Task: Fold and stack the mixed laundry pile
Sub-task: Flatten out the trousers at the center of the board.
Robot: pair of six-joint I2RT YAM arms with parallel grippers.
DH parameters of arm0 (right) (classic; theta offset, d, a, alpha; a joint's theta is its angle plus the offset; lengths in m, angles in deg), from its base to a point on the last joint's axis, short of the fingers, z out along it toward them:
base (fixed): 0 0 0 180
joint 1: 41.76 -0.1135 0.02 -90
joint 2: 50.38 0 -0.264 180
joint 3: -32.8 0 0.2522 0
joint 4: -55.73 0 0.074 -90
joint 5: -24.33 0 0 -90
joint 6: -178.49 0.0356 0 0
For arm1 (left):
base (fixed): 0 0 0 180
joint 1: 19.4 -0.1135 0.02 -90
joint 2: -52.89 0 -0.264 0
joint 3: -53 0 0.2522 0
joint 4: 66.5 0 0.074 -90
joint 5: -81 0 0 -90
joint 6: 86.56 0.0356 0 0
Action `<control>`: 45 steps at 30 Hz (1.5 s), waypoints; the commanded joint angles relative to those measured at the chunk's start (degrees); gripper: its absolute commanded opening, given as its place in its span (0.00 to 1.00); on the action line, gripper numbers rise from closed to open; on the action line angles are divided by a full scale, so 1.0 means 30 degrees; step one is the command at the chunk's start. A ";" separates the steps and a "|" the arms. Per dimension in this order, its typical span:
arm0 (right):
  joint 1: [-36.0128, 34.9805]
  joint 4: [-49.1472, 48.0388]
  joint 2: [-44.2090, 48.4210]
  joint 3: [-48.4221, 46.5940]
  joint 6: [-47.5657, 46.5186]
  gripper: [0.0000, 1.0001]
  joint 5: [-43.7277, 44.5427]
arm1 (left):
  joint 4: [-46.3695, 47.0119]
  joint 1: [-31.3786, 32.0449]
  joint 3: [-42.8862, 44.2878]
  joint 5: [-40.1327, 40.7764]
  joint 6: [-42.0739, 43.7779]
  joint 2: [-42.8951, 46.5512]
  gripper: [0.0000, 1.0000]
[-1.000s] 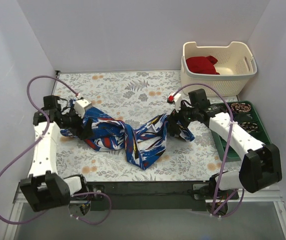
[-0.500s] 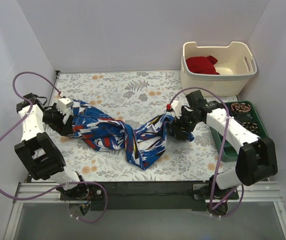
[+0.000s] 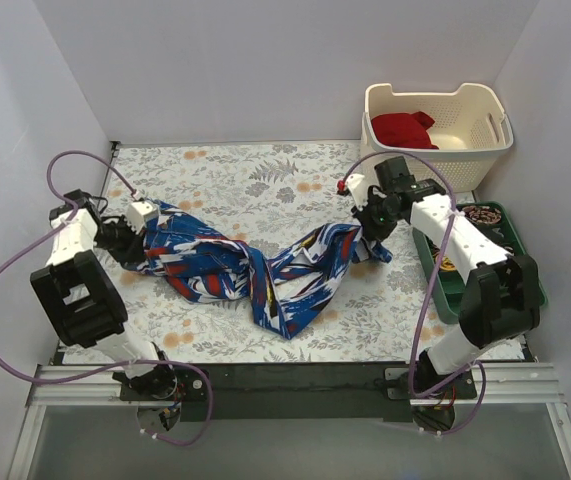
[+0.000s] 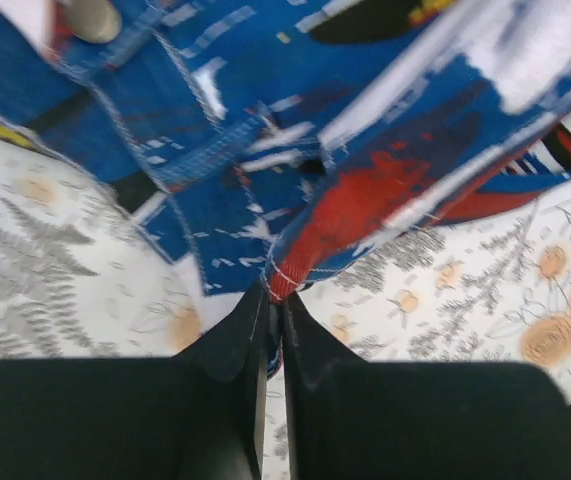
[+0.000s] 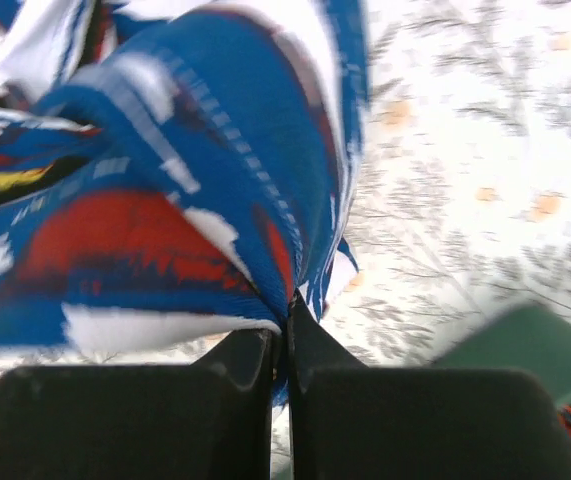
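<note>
The blue printed garment [image 3: 255, 265] lies twisted across the middle of the floral table. My left gripper [image 3: 137, 243] is shut on its left end; in the left wrist view the hem [image 4: 287, 272] is pinched between the black fingers [image 4: 235, 335]. My right gripper [image 3: 373, 228] is shut on the garment's right end, and the right wrist view shows cloth [image 5: 215, 200] bunched above the closed fingers [image 5: 310, 345]. The deep red garment [image 3: 403, 129] sits inside the cream basket [image 3: 485, 140] at the back right.
A green tray [image 3: 445, 280] with coiled items [image 3: 483, 216] lies at the right edge, close under my right arm. White walls enclose the table on three sides. The dark front rail [image 3: 285, 378] runs along the near edge.
Both grippers have closed on the ends of the blue garment. The right gripper has lifted its end toward the back; the left arm has shifted slightly left.
</note>
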 commanded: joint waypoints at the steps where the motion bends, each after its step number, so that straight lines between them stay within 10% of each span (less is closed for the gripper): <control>1: 0.1568 -0.0755 -0.1168 -0.3259 0.0175 0.01 0.0819 | 0.1355 -0.0151 0.4021 -0.1457 -0.2361 -0.1524 0.00; 12: 0.5495 0.1030 -0.0413 -0.7347 -0.1838 0.01 -0.0792 | 0.5109 -0.2986 1.6072 -0.5176 -1.0750 -0.2965 0.00; 17: 0.6492 0.1323 0.1083 -0.4242 -0.3865 0.01 -0.0968 | 0.1539 -0.5451 1.1085 -0.6294 -0.4846 -0.0361 0.00; 19: 0.6493 0.1674 0.1085 -0.3185 -0.4654 0.01 -0.1114 | -0.2307 -0.6420 0.9111 -0.5393 0.2441 0.1046 0.00; 21: 0.6464 0.2347 0.0822 -0.2949 -0.4717 0.19 -0.1202 | -0.4610 -0.6713 0.5201 -0.2273 0.6666 0.2592 0.00; 22: 0.6464 0.2843 0.0241 -0.3297 -0.4804 0.49 -0.1261 | -0.5026 -0.6860 0.3609 -0.1410 0.7930 0.3125 0.00; 25: 0.6434 0.4368 -0.0728 -0.4058 -0.4689 0.90 -0.1495 | -0.3227 -0.7067 -0.1494 0.1165 1.0021 0.5493 0.04; 32: 0.5207 0.5075 -0.0060 -0.2427 -0.4980 0.87 -0.2171 | -0.0401 -0.7067 -0.3500 0.1557 0.8064 0.4981 0.35; 45: 0.1396 0.3645 0.0089 0.1410 -0.3459 0.75 -0.3578 | -0.0346 -0.7155 -0.2937 0.1117 0.6245 0.3746 0.41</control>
